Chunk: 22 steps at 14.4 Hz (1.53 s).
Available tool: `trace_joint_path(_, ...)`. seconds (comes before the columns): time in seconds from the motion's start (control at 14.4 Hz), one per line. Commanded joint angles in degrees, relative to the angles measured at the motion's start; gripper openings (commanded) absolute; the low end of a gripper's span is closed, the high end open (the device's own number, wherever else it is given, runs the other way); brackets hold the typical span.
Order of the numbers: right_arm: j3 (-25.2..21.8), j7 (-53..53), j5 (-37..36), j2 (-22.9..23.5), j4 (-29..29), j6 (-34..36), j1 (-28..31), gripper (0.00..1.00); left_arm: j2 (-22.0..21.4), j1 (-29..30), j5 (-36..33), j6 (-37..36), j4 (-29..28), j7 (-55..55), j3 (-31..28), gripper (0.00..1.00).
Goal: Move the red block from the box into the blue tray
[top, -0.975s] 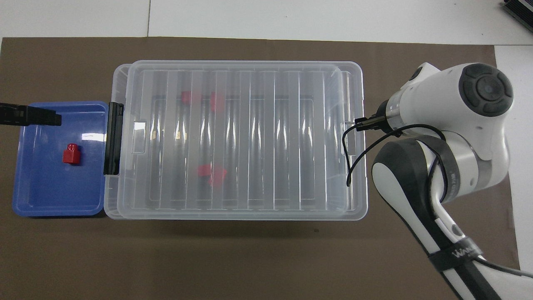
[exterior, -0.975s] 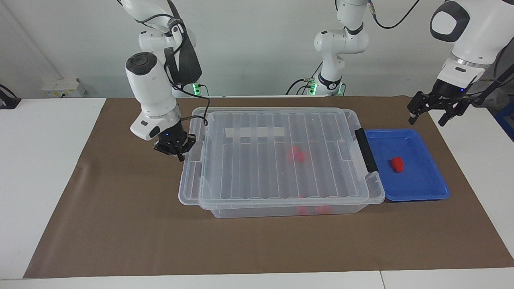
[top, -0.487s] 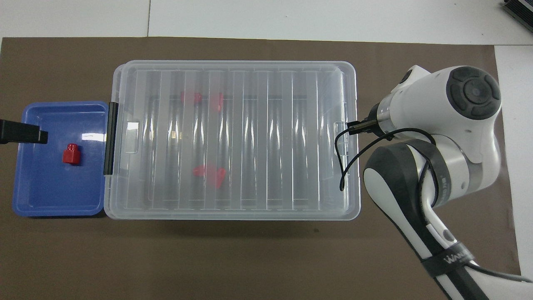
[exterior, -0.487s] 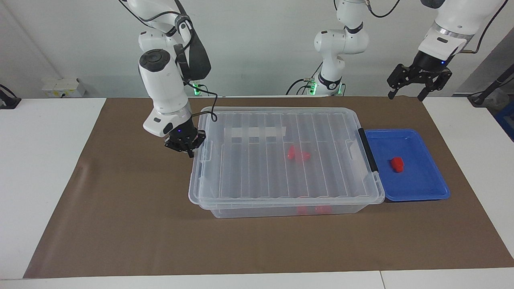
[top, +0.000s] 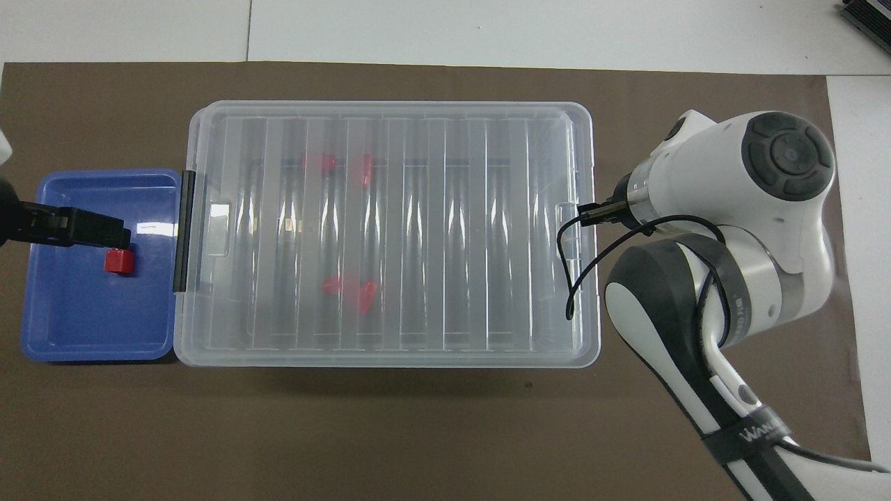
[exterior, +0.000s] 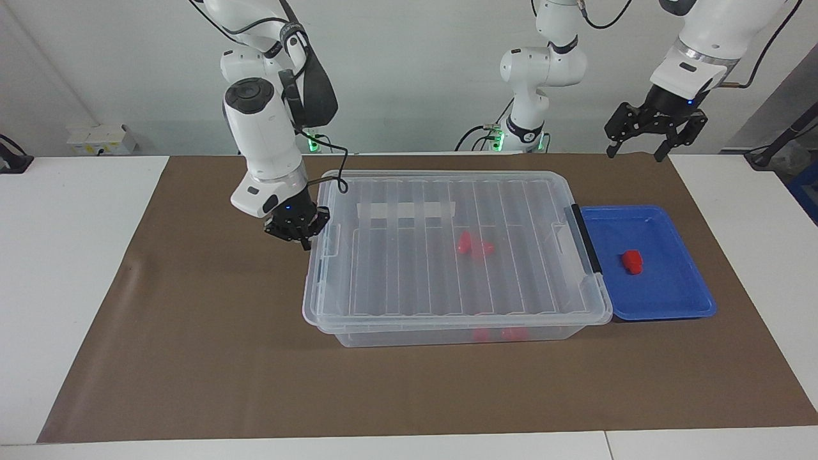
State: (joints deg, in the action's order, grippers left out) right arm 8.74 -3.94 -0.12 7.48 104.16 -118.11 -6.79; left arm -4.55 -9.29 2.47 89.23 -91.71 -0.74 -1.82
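The red block [exterior: 632, 261] [top: 118, 262] lies in the blue tray [exterior: 671, 300] [top: 83, 327], which sits against the box [exterior: 447, 281] [top: 390, 236] at the left arm's end. The box's clear ribbed lid sits squarely on it. My right gripper [exterior: 301, 239] is shut and low, against the lid's edge at the right arm's end; the overhead view shows it sticking out from the wrist. My left gripper [exterior: 634, 153] [top: 104, 232] hangs open and empty, high in the air over the blue tray.
Several other red pieces [exterior: 473, 246] [top: 344, 289] lie inside the closed box. A black clip [exterior: 585, 239] [top: 184, 233] sits on the box's end beside the tray. A brown mat [exterior: 192, 358] covers the table.
The right gripper moved toward the left arm's end with the lid, which now sits square on the box. The left gripper rose well above the tray.
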Motion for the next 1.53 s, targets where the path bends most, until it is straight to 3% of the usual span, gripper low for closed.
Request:
trace_joint_path(0.0,0.2,-0.9,1.4,-2.1,0.3,2.0,1.0,0.0,-0.5,-0.9,-2.9,-1.3,0.8,3.6,2.2,1.0)
trace_joint_path(0.14,0.0,-1.6,1.4,-3.3,0.2,3.5,1.9,0.0,-0.8,-0.8,-3.0,-0.8,0.7,3.3,1.0,1.0)
trace_joint_path(0.21,0.0,-2.3,1.4,-3.8,0.2,4.1,2.9,0.17,-0.9,-0.8,-3.0,0.0,0.4,3.3,0.9,1.0)
trace_joint_path(0.28,0.0,-2.6,1.4,-4.4,0.2,4.7,4.1,0.77,-0.9,-0.6,-3.0,0.1,0.2,2.9,0.1,1.0)
trace_joint_path(0.35,-0.1,-2.6,1.4,-5.1,0.2,4.9,4.8,1.0,-0.9,-0.6,-2.9,-0.4,0.5,1.5,-1.2,1.0)
trace_joint_path(0.84,-0.3,-2.5,0.6,-7.4,-6.1,13.7,10.8,1.0,-0.3,-0.3,-2.8,2.6,0.0,-0.5,-3.3,1.0)
trace_joint_path(1.04,-0.5,-2.5,0.5,-7.9,-7.9,15.0,11.3,1.0,-0.9,-0.3,-2.8,5.9,-3.6,-0.5,-3.6,1.0)
trace_joint_path(1.46,-0.5,-2.6,0.6,-8.0,-13.1,21.9,11.9,1.0,-0.8,-0.4,-2.8,9.6,-5.3,-0.5,-3.5,1.0)
